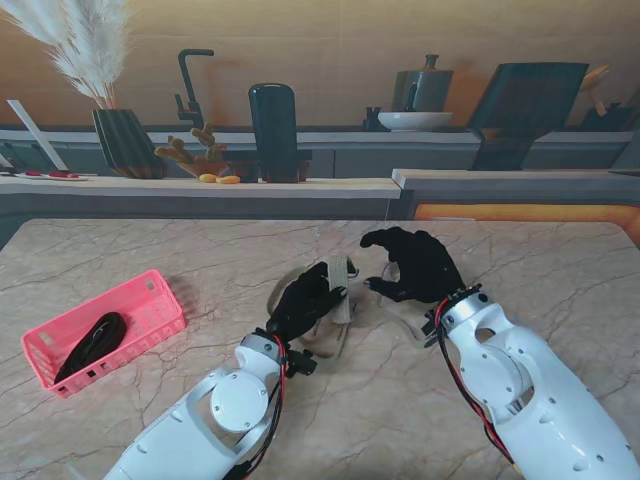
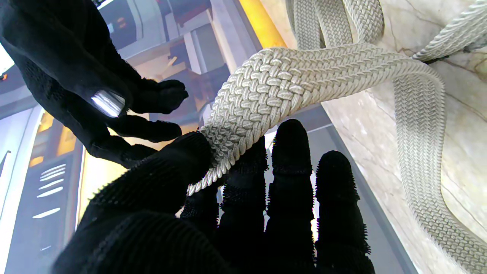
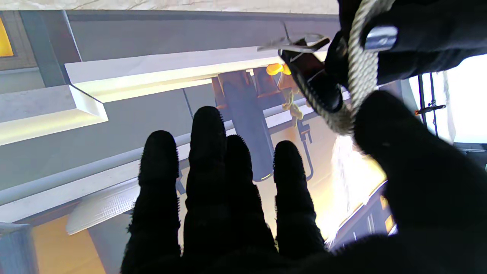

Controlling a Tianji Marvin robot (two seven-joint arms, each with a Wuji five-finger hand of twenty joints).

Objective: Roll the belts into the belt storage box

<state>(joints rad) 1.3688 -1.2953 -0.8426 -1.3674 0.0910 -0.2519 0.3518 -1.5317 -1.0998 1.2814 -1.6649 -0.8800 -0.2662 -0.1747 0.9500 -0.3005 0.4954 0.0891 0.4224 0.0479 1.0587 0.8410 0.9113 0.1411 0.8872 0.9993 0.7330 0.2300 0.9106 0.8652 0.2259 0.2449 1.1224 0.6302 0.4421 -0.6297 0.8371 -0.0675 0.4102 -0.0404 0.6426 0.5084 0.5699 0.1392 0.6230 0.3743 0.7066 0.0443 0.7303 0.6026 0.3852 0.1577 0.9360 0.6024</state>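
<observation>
My left hand [image 1: 305, 300] is shut on a beige woven belt [image 1: 342, 280], holding one end upright above the marble table [image 1: 520, 250]. In the left wrist view the belt [image 2: 289, 80] is pinched between thumb and fingers of that hand [image 2: 228, 213], and the rest of it trails in loose loops on the table. My right hand [image 1: 415, 265] hovers just right of the belt with its fingers curled apart, holding nothing. The right wrist view shows this hand [image 3: 213, 205] spread, beside the belt's dark end piece [image 3: 315, 80]. A pink storage basket [image 1: 165, 320] at the left holds a black belt [image 1: 90, 345].
Past the table's far edge runs a counter with a pampas-grass vase [image 1: 125, 140], a black tap [image 1: 188, 85], a dark bottle [image 1: 273, 130] and a white bowl [image 1: 415, 120]. Belt loops lie on the table between my two wrists.
</observation>
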